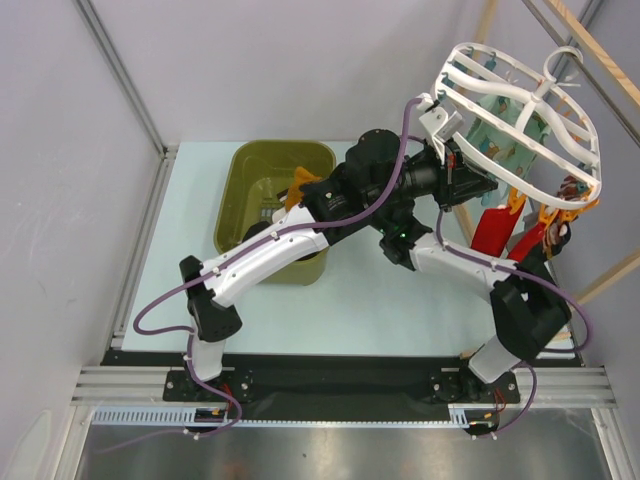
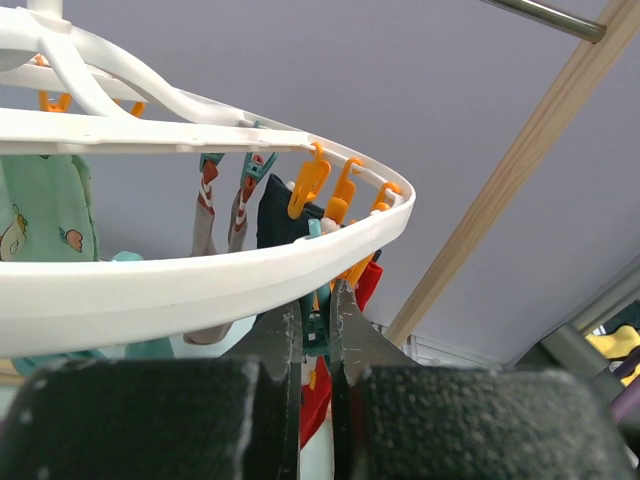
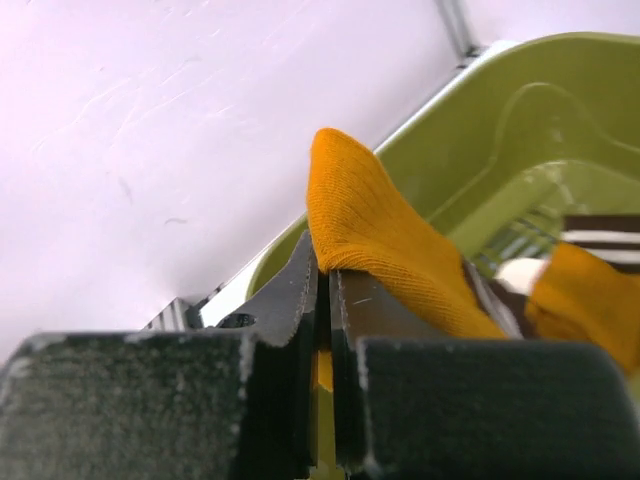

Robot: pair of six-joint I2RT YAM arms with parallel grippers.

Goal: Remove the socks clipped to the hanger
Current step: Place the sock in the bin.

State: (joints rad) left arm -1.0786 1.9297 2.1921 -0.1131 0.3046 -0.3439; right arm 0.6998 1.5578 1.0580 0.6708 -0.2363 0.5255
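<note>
The white oval hanger [image 1: 520, 100] hangs at the back right, and its rim fills the left wrist view [image 2: 200, 275]. A pale mint sock [image 1: 505, 140], a red sock [image 1: 492, 228] and a black sock [image 2: 275, 215] hang from its pegs. My left gripper [image 1: 462, 170] is raised under the rim. It is shut [image 2: 316, 300] on a teal peg [image 2: 317, 330], with the red sock [image 2: 315, 395] below it. My right gripper [image 1: 300, 190] is over the olive tub [image 1: 250, 200]. It is shut [image 3: 323, 262] on a mustard-orange sock [image 3: 390, 240].
The tub [image 3: 520, 110] holds a black-and-white striped sock [image 3: 600, 232] and another orange piece [image 3: 590, 300]. The light wooden rack [image 1: 590, 50] carries the hanger, and its post [image 2: 500, 200] rises on the right. The two arms cross over the middle of the table.
</note>
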